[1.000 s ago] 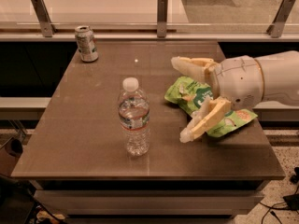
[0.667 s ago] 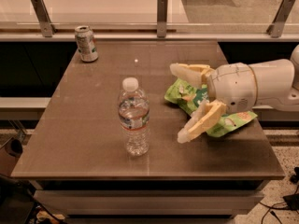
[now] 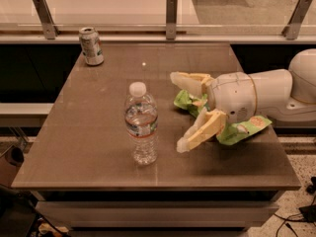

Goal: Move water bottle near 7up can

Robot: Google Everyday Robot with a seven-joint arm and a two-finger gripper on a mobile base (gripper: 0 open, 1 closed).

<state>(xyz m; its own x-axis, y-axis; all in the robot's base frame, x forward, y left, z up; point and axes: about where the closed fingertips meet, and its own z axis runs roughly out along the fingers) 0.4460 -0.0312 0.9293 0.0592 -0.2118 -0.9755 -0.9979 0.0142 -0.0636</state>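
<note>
On the right half of the table point(image 3: 84, 132), the gripper point(image 3: 177, 111) is now seen closer to the water bottle point(image 3: 140, 127) than a second ago. A clear shift to the left is noted, though a gap is left between the fingertips and the plastic. Nothing else is changed: the bottle is found upright in the front middle of the table, white cap on. The 7up can point(image 3: 91, 46) is seen standing at the far left corner, well apart from the bottle. The two yellowish fingers point(image 3: 203, 131) are spread wide, one above the other in the view, and nothing is held or touched between them. Their open mouth is pointed at the bottle's side. The green snack bag point(image 3: 244, 128) is partly covered by the white arm point(image 3: 256, 95), which is stretched in from the right edge.
</note>
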